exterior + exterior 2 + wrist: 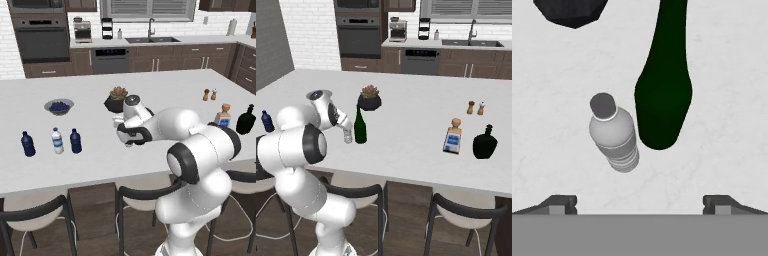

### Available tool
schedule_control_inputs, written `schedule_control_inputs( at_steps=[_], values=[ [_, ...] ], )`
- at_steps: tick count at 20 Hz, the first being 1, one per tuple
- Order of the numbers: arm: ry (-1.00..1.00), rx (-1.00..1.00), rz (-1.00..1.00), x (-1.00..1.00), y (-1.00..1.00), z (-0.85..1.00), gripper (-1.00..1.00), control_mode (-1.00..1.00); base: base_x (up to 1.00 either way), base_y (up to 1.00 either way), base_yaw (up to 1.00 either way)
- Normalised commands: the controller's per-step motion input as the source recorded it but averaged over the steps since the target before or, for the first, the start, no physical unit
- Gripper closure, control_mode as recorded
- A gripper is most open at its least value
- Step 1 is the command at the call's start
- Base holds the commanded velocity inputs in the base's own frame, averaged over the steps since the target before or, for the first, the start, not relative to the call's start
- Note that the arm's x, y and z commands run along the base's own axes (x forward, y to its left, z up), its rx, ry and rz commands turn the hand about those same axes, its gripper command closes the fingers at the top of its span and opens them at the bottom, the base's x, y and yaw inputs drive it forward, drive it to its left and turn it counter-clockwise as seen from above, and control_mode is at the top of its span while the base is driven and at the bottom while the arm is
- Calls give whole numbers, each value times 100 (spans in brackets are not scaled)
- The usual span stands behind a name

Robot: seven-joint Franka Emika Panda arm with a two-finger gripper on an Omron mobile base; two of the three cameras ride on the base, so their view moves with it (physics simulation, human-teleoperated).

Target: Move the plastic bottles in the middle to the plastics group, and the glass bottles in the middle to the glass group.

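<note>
In the hand view my gripper (640,204) is open and hangs above the counter, holding nothing. Just ahead of it stands a small clear greyish plastic bottle (614,135) with a dark grey cap, and the tall dark green glass bottle (664,100) is close on its right. From the right base camera the same pair, clear bottle (347,135) and green bottle (360,127), stands under my hand. At the left of the island, two dark blue bottles (28,144) (75,140) flank a clear blue-label bottle (57,140). At the right are the squarish clear bottle (223,116) and the squat black bottle (245,120).
A dark pot with a succulent (369,98) stands just behind the green bottle. A bowl of blue fruit (59,106) sits at the back left. Salt and pepper shakers (209,94) stand at the back right. Stools line the island's near edge (100,180).
</note>
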Motion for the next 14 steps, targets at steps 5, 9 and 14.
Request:
schedule_control_inputs(
  at_steps=[5, 9, 14],
  values=[
    [0, 0, -4, 3, 0, 0, -100, -100, 0, 0, 0],
    [0, 0, -6, 24, 0, 0, -100, -100, 0, 0, 0],
    [0, 0, -11, 31, 0, 0, -100, -100, 0, 0, 0]
  ],
)
